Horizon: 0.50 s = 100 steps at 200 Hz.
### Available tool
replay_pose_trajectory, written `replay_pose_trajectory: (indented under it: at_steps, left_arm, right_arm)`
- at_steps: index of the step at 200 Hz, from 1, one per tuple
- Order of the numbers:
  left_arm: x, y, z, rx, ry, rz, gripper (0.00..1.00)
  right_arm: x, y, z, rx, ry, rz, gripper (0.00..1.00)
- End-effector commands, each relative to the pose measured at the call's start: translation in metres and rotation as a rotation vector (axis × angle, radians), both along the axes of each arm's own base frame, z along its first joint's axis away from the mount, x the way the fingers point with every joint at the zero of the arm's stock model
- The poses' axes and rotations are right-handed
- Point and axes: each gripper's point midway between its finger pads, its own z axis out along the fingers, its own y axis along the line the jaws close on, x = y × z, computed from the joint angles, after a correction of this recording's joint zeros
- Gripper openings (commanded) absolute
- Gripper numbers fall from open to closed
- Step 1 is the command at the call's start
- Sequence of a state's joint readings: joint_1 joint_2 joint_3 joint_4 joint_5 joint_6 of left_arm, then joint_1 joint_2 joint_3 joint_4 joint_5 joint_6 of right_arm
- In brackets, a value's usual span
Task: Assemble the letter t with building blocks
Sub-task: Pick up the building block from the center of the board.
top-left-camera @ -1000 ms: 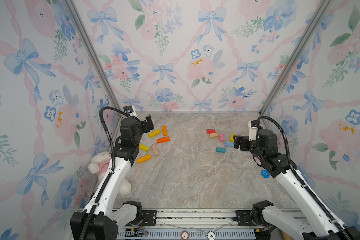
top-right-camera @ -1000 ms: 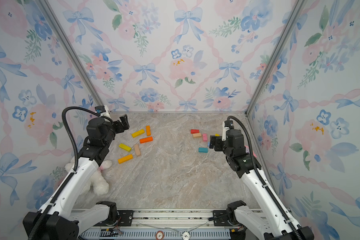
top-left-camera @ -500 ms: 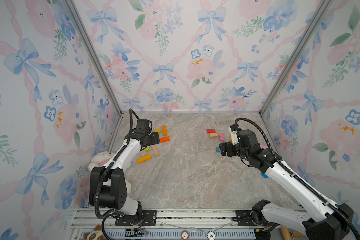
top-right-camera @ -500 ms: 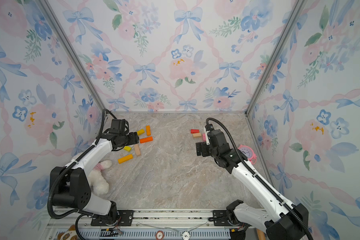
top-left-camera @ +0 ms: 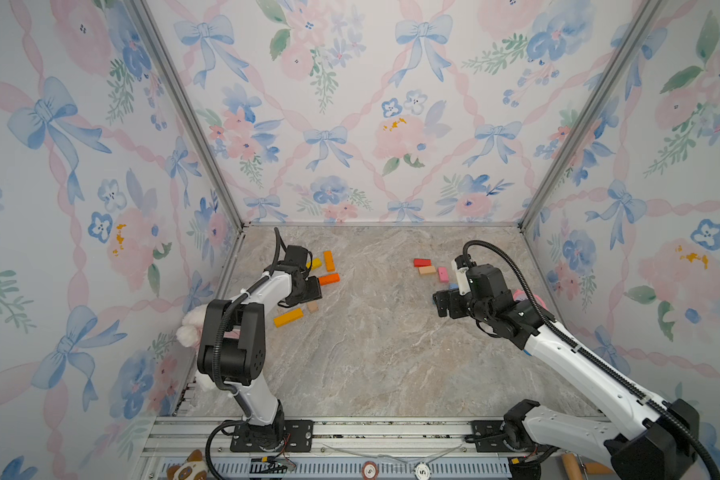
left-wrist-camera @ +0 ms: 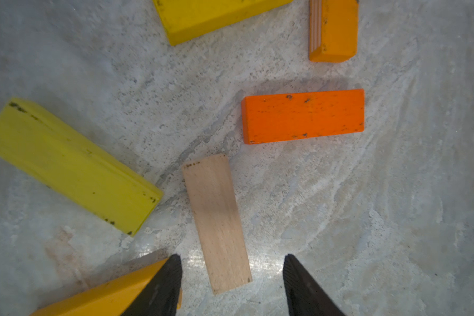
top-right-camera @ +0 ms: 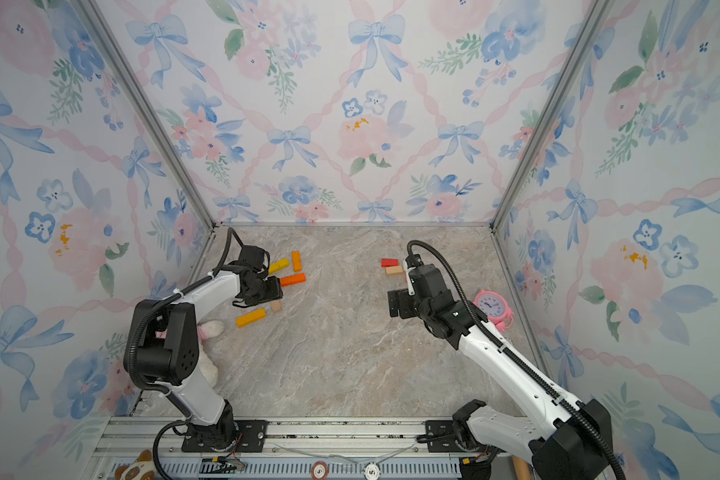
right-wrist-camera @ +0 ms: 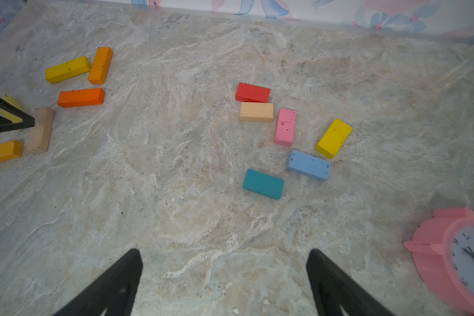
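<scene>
Blocks: all lie flat and scattered on the counter (top-left-camera: 371,353), the long ones by the left arm and the short ones by the right; no T is laid out yet.
Left end effector (left-wrist-camera: 231,257): about half-wide, one finger on each side of the near end of the tan block (left-wrist-camera: 216,219), with a gap on both sides; it holds nothing.
Right end effector (right-wrist-camera: 223,253): wide and empty over bare counter, with the teal block (right-wrist-camera: 263,183) nearest ahead of it.
Risk, skew: the tan block lies at an angle to the jaws, so closing would likely twist it rather than seat it squarely.
Risk, end grip: a hold this near the end could let the block droop or slip when lifted.
Risk, neighbour: the amber block (left-wrist-camera: 107,295) sits right by one finger; whether they touch, I cannot tell. A sideways shift could shove it.
</scene>
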<state>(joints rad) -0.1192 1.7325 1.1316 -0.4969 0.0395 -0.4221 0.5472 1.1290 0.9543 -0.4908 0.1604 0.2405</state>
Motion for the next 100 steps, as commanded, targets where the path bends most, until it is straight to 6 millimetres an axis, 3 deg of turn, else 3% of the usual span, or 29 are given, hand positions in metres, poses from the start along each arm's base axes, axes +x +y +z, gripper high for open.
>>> replay_pose_trajectory:
  at_steps: [1,61,100]
  left_arm:
    - [-0.002,0.003,-0.012,0.031,0.044,0.015,0.6]
    - [0.012,-0.004,-0.015,0.056,0.039,-0.005,0.54]
    - [0.012,-0.003,-0.022,0.079,0.061,-0.017,0.51]
  right_arm:
    - [-0.002,0.007,-0.007,0.014,0.018,0.004,0.96]
    - [-0.004,0.021,-0.01,0.033,0.022,0.033,0.96]
    - [-0.004,0.016,-0.011,0.001,0.018,0.022,0.96]
